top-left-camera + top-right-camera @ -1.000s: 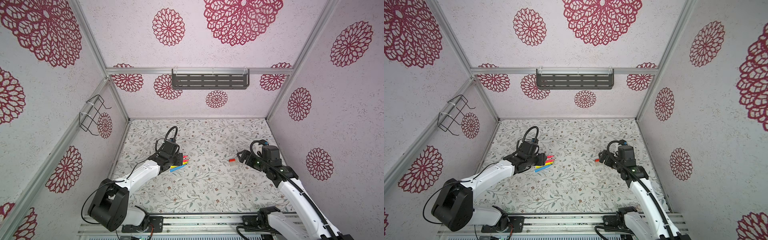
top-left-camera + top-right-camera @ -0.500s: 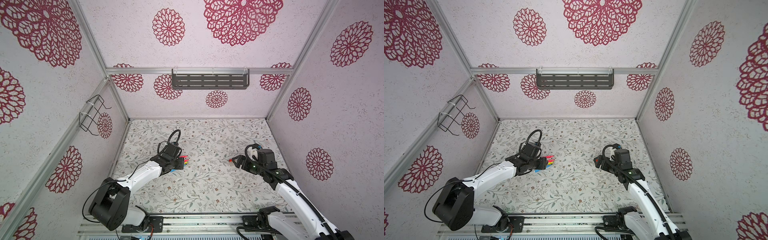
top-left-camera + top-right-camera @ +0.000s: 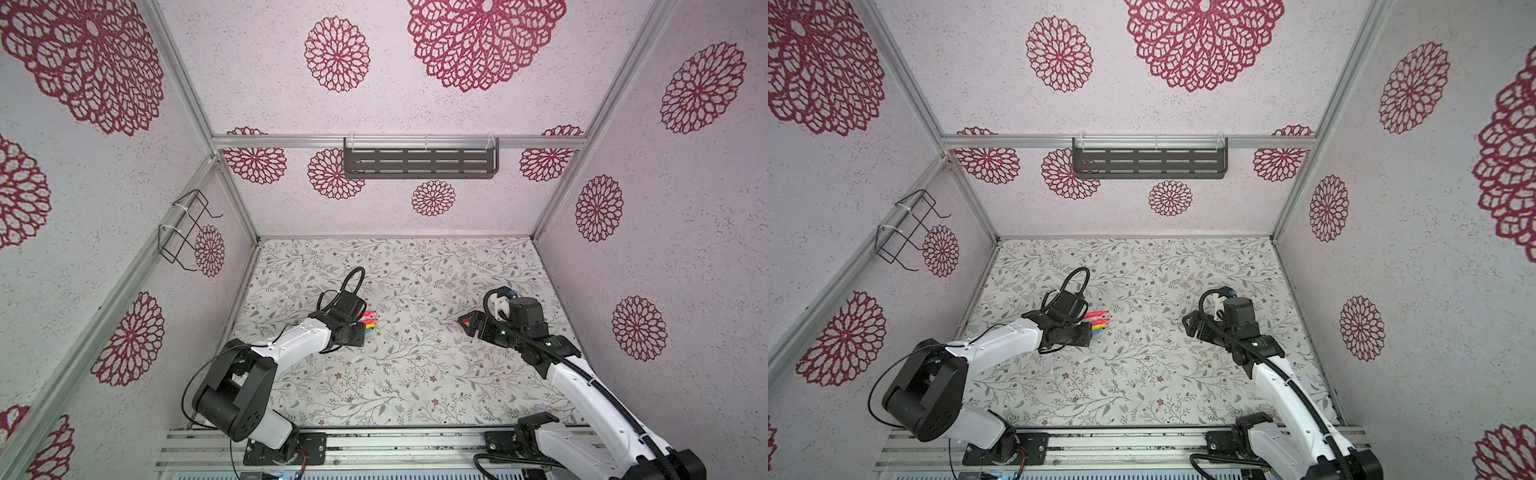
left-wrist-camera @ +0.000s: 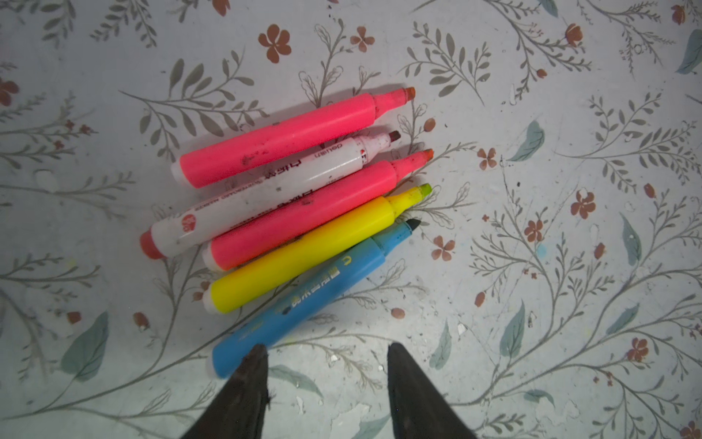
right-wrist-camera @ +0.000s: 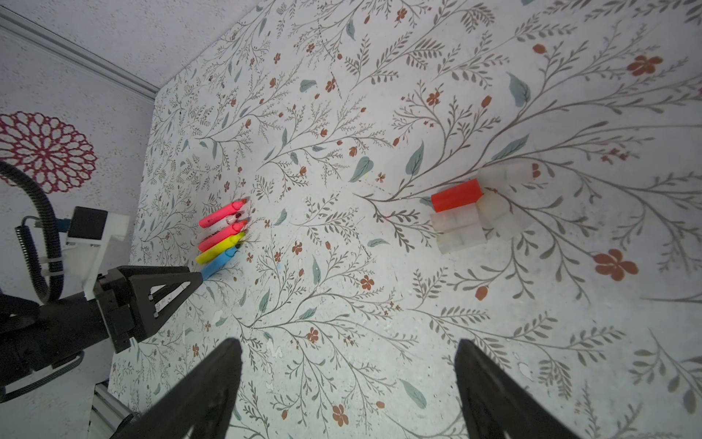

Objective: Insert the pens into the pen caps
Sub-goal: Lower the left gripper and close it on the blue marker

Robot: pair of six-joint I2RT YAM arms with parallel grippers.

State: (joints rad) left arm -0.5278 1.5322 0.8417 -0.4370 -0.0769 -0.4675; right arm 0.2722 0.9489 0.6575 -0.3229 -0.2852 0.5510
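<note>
Several pens point(image 4: 296, 213) lie side by side on the floral mat: two pink, one white, one yellow point(image 4: 304, 251) and one blue point(image 4: 304, 296). All are uncapped. Both top views show them point(image 3: 370, 322) point(image 3: 1099, 324) left of the middle. My left gripper point(image 4: 326, 349) hovers at their rear ends, open, nothing between its fingers; one fingertip point(image 4: 254, 365) overlaps the blue pen's rear end. The pen caps, one red point(image 5: 456, 195) and several pale ones point(image 5: 461, 228), cluster right of the middle. My right gripper point(image 5: 348, 344) is open wide just short of them, empty.
A grey slotted shelf point(image 3: 419, 163) hangs on the back wall and a wire basket point(image 3: 185, 228) on the left wall. An aluminium rail point(image 3: 395, 444) runs along the front edge. In both top views the right gripper point(image 3: 1188, 323) covers most of the caps.
The left gripper has moved in over the pens' rear ends and its jaws have narrowed somewhat. The right gripper has swung left over the caps, still open wide.
</note>
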